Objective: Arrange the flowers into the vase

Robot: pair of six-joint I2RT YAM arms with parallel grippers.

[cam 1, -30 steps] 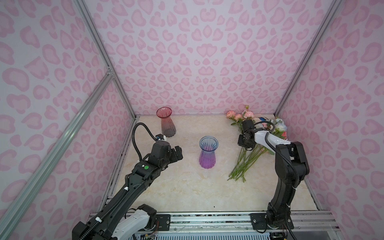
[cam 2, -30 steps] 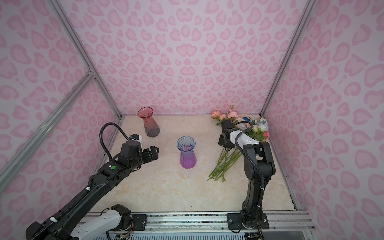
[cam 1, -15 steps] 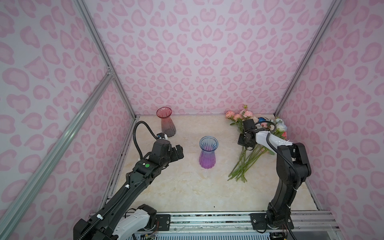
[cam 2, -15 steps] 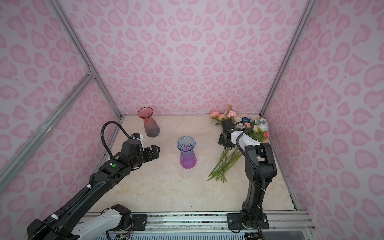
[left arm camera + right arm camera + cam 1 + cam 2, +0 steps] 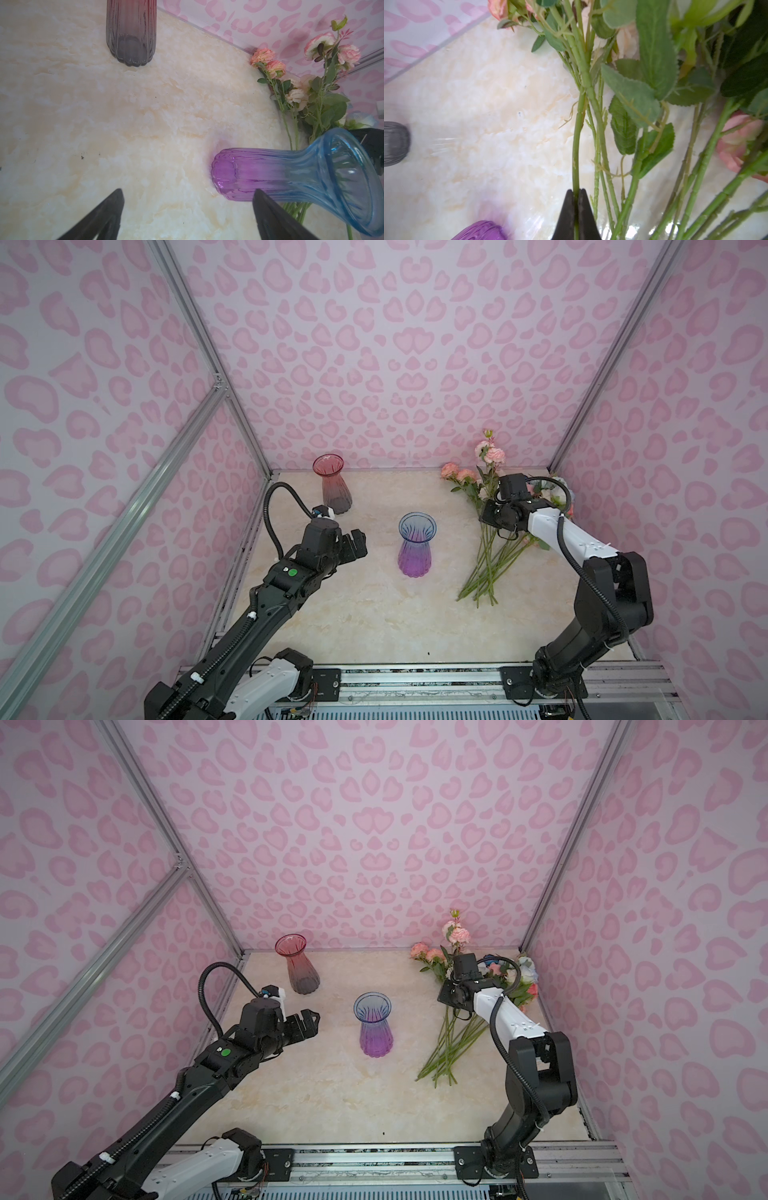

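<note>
The flowers (image 5: 492,560) lie in a heap at the right of the table, with their stems fanned toward the front and their pink, peach and cream blooms (image 5: 428,955) near the back wall. My right gripper (image 5: 576,192) is shut on one green stem (image 5: 577,145) at the left edge of the heap. In both top views its wrist (image 5: 498,514) hovers over the stems. A blue-to-purple vase (image 5: 417,545) stands upright mid-table. My left gripper (image 5: 188,191) is open and empty, high over the table left of that vase (image 5: 291,176).
A red-to-grey vase (image 5: 332,485) stands upright at the back left, behind my left gripper (image 5: 309,1021). Pink patterned walls close three sides. The marble tabletop (image 5: 374,614) ends at a metal rail (image 5: 415,680) in front.
My right gripper has closed onto the stem, and the pink spray at the back has tipped up slightly. The left arm has hardly moved.
</note>
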